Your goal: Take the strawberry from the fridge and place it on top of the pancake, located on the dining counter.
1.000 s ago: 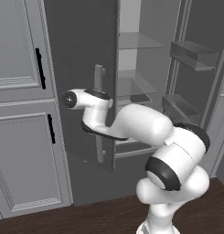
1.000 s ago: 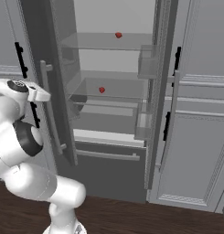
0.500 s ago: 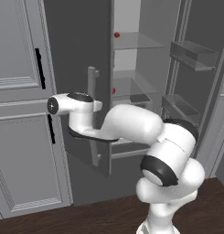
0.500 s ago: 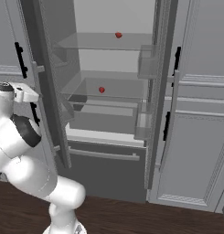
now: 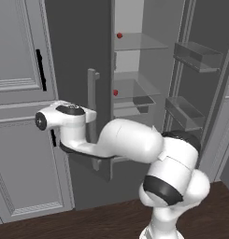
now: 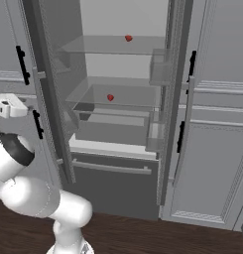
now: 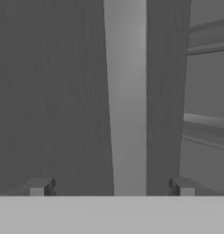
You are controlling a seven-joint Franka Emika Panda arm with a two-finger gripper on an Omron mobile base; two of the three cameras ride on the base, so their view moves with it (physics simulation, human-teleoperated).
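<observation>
**End effector spread wide at the fridge handle**

At the bottom of the hand view the end effector [image 7: 111,186] stands wide, its tips either side of the light grey handle [image 7: 126,98], gripping nothing. The fridge [image 6: 118,104] is open; the strawberry [image 6: 110,97] sits centre frame on a glass shelf [image 6: 124,95].

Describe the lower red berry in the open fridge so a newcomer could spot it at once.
Find the tall dark grey fridge with both doors swung open. Inside are glass shelves; the strawberry is the tiny bright red berry on the lower of the two shelves that hold one, left of centre. Another red berry sits on the shelf above, further right.
</observation>
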